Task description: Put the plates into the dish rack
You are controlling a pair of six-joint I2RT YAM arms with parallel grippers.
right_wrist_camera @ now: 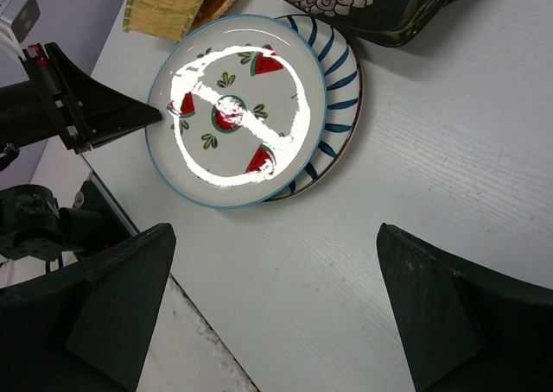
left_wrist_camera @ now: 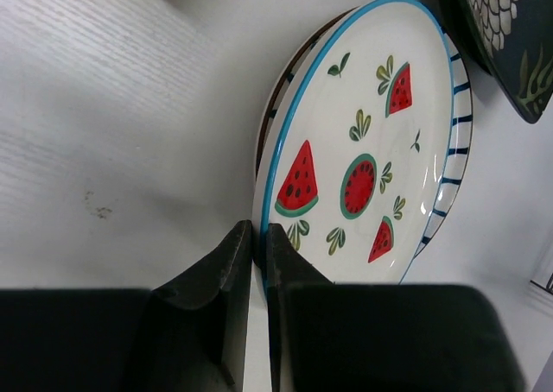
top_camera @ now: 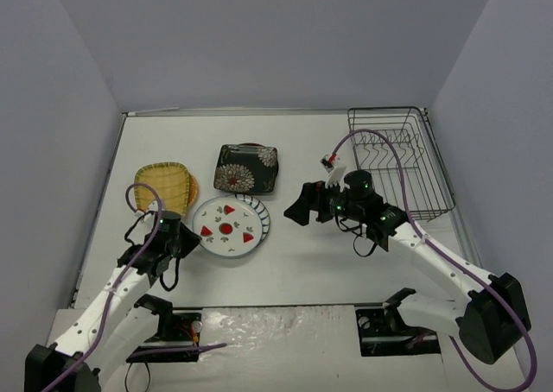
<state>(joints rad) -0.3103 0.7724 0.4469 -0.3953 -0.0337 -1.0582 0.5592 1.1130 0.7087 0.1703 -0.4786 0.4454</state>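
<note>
Overhead view of a white table (top_camera: pixel 346 262) with two robot arms.

- **Far left:** a squarish yellow woven-look plate (top_camera: pixel 162 181) lies on a round orange-brown plate (top_camera: pixel 193 190) that shows only at its right edge.
- **Lower left:** the left gripper (left_wrist_camera: pixel 257 247) is clenched on the near rim of the watermelon plate (left_wrist_camera: pixel 363 124), with one finger on each side of its blue edge.
- **Left of centre:** the watermelon plate is white with red slices. It is held raised over a white plate with dark stripes (top_camera: pixel 260 211), which peeks out on the right side. The wrist views show a brownish rim on the striped plate.
- **Just above them:** a squarish black floral plate (top_camera: pixel 247 167) lies on a round reddish plate that just shows at its far edge.
- **Right of centre:** the right gripper (top_camera: pixel 309 204) hangs above bare table beside the watermelon plate. Its jaws are spread wide and hold nothing.
- **Upper right:** the black wire dish rack (top_camera: pixel 399 161) stands with no plates in it, well apart from all the plates.
</note>
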